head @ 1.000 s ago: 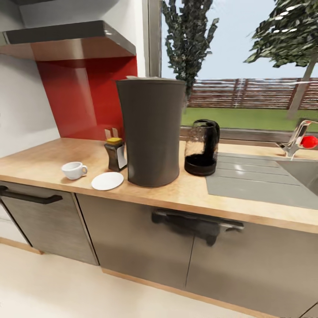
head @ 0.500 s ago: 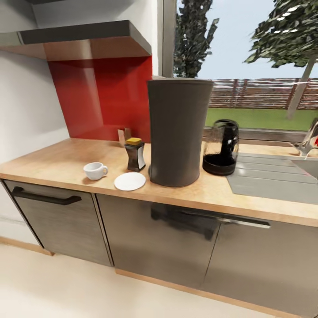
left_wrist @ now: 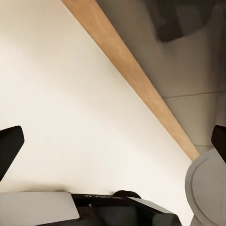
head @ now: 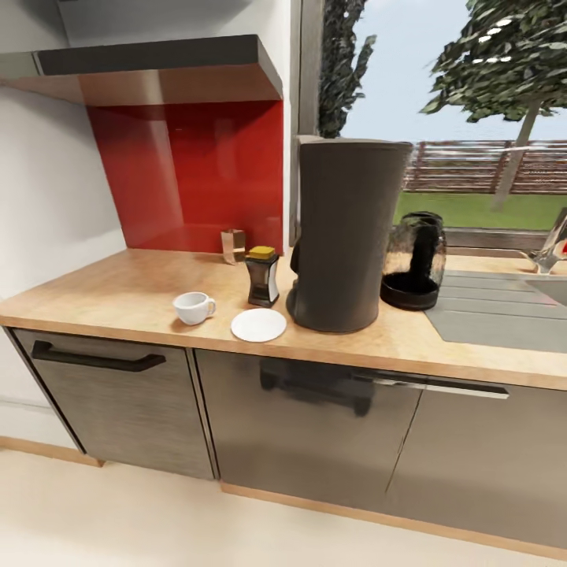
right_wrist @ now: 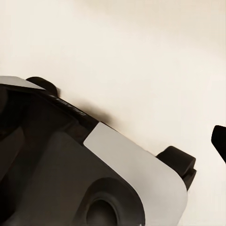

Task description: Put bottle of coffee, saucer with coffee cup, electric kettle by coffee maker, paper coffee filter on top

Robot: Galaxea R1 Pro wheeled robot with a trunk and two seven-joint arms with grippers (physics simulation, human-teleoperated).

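Observation:
The tall dark grey coffee maker stands on the wood-grain kitchen countertop. The dark-glass electric kettle stands just right of it. Left of it are the bottle of coffee with its yellow lid, the white saucer and the white coffee cup; the cup sits on the counter beside the saucer. The grey kitchen shelf hangs above. I cannot pick out the paper coffee filter. My left gripper is open over the floor by the cabinet plinth. One right fingertip shows over the floor.
A small tan thing stands against the red backsplash. The steel sink's drainboard and a tap lie to the right. Dark grey cabinet fronts with a black handle run below the counter. My own base is close under the right wrist.
The whole head picture has shifted right, so the camera has turned or moved left. The things on the counter keep their places relative to each other.

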